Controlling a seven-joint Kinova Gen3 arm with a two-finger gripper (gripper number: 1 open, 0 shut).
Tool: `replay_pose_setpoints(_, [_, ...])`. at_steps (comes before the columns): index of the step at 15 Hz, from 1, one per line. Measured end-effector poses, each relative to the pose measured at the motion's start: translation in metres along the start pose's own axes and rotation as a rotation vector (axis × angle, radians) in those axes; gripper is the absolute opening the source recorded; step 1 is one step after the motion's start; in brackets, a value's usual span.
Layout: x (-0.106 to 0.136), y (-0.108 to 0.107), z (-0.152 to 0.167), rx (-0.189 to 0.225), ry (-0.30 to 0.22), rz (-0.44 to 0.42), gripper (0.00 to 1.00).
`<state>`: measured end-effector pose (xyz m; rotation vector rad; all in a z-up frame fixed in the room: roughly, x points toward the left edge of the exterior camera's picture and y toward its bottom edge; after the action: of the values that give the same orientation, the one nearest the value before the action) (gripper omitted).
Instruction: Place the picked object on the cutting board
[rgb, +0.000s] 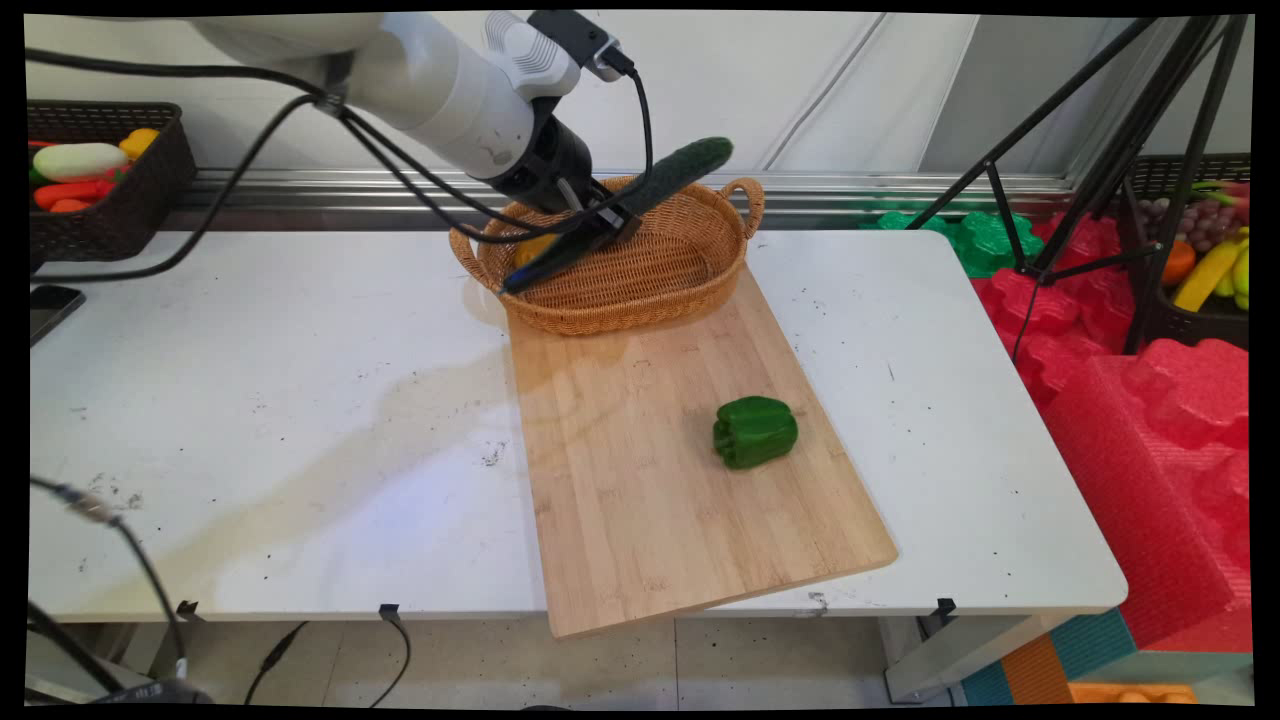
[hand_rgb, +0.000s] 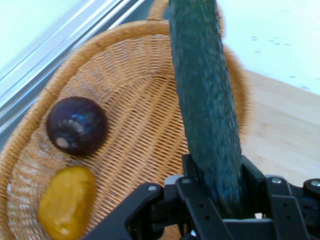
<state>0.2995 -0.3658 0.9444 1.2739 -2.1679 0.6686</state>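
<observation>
My gripper (rgb: 603, 228) hangs over the wicker basket (rgb: 620, 315), shut on a long dark green cucumber (rgb: 680, 170). The cucumber slants up to the right, its upper end past the basket's far rim. In the hand view the cucumber (hand_rgb: 205, 100) runs up from the gripper (hand_rgb: 220, 197) across the basket (hand_rgb: 145, 150). A dark purple round thing (hand_rgb: 76, 125) and a yellow lumpy thing (hand_rgb: 66, 202) lie on the basket floor. Only the yellow thing (rgb: 535, 248) shows in the main view. A green bell pepper (rgb: 755, 431) lies on the wooden cutting board (rgb: 650, 520), well in front of the basket.
A black basket of vegetables (rgb: 110, 190) stands at the back left, and a dark phone (rgb: 50, 305) lies at the table's left edge. Right of the table are black tripod legs (rgb: 1090, 180), red foam (rgb: 1150, 420) and a fruit basket (rgb: 1200, 270).
</observation>
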Motion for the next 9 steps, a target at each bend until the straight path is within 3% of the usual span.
replay_pose_setpoints(5, [-0.012, 0.038, -0.039, -0.039, 0.006, 0.018, 0.0])
replay_pose_setpoints(9, [-0.018, 0.059, -0.045, -0.047, 0.005, 0.035, 0.0])
